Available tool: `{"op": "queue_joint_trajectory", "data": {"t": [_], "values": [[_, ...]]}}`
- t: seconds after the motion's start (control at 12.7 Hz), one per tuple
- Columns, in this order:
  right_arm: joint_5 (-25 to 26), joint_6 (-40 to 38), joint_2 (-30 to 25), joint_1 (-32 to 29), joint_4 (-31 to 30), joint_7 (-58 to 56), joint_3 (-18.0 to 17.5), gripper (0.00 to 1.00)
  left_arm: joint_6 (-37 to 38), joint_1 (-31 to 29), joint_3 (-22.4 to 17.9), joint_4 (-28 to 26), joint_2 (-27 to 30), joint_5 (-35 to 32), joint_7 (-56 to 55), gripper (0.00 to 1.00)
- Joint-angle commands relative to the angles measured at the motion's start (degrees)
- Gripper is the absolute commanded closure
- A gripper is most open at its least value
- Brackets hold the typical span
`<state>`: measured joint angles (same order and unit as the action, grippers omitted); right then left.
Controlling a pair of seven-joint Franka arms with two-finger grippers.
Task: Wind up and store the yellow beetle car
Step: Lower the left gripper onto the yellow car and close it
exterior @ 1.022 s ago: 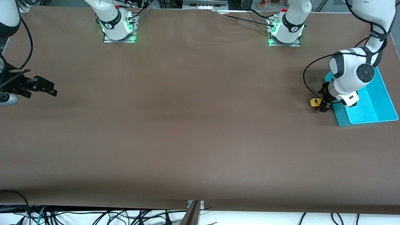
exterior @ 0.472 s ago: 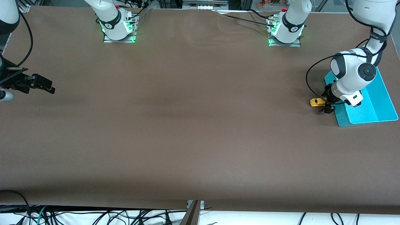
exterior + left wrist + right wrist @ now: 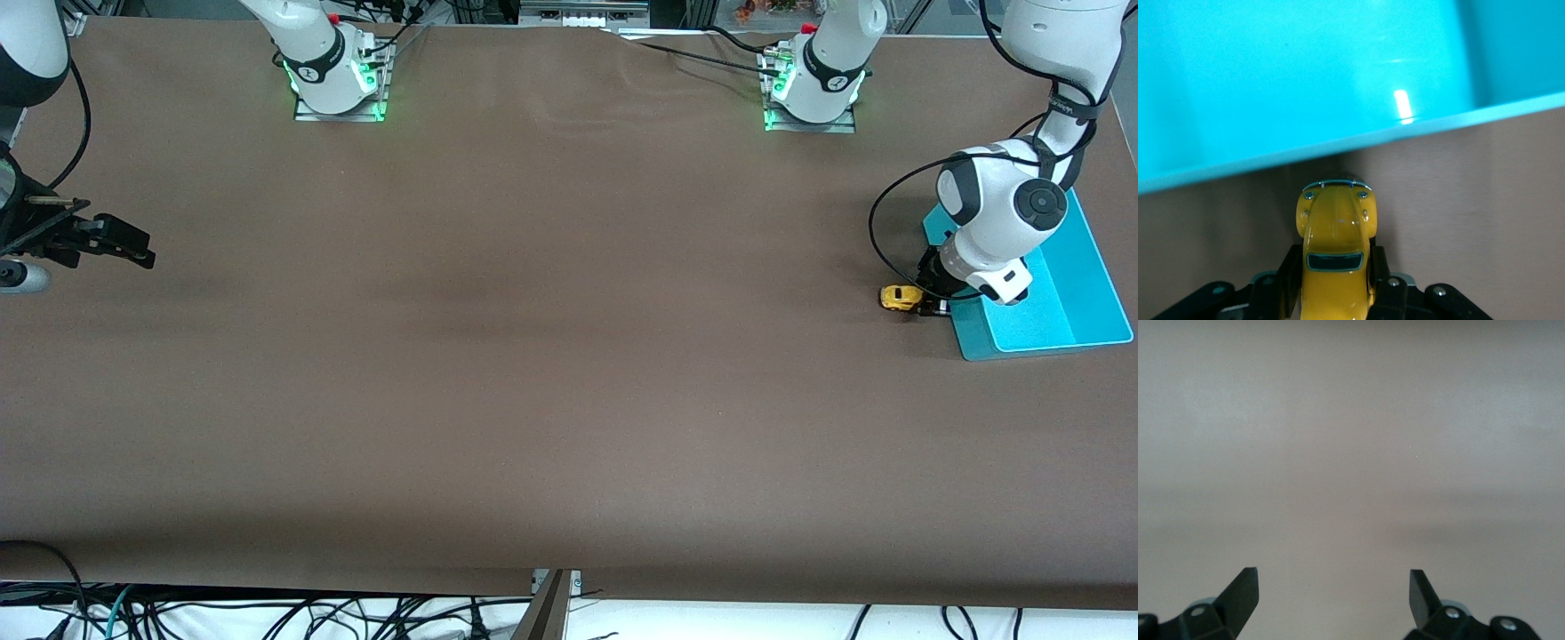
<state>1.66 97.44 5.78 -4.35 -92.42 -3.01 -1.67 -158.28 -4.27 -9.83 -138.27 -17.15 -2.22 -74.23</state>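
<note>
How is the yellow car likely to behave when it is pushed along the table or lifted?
The car sits on small wheels, so a push along its length would probably make it roll. Its glossy rounded body may slip between the left hand's fingers, which close on its sides. It is tiny and hard-looking, so probably light and stiff.

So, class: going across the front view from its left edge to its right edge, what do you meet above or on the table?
Right gripper → car → left gripper → tray.
</note>
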Motion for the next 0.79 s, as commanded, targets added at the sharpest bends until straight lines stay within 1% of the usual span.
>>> {"op": "queue_joint_trajectory", "data": {"t": [0.0, 0.08, 0.16, 0.31, 0.39, 0.47, 0.63, 0.71], "values": [[0.80, 0.20, -0.07, 0.66, 0.22, 0.72, 0.44, 0.00, 8.99, 2.15, 0.07, 4.04, 4.57, -0.33, -4.43, 1.00], [0.80, 0.03, -0.07, 0.66, 0.14, 0.72, 0.44, 0.00, 15.74, 2.85, 0.25, 7.54, 5.37, -0.33, -5.48, 1.00], [0.80, 0.03, -0.07, 0.66, 0.22, 0.72, 0.44, 0.00, 24.94, 3.21, 0.25, 12.80, 5.90, -0.33, -6.27, 1.00], [0.80, 0.12, -0.07, 0.57, 0.14, 0.64, 0.52, 0.00, 36.06, 3.12, 0.16, 20.20, 6.08, -0.33, -6.81, 1.00], [0.80, 0.12, -0.07, 0.57, 0.22, 0.63, 0.53, 0.00, 40.20, 2.69, -0.01, 23.37, 6.08, -0.33, -6.37, 1.00], [0.80, 0.03, -0.07, 0.66, 0.40, 0.63, 0.44, 0.00, 43.11, 2.42, -0.45, 25.40, 5.99, -0.33, -5.93, 1.00], [0.80, -0.06, 0.02, 0.57, 0.49, 0.63, 0.53, 0.00, 45.07, 1.37, -1.85, 25.95, 6.08, -0.42, -4.97, 1.00], [0.80, -0.06, 0.28, 0.57, 0.49, 0.55, 0.53, 0.00, 46.29, -0.46, -2.38, 25.86, 6.08, -0.68, -2.61, 1.00]]}}
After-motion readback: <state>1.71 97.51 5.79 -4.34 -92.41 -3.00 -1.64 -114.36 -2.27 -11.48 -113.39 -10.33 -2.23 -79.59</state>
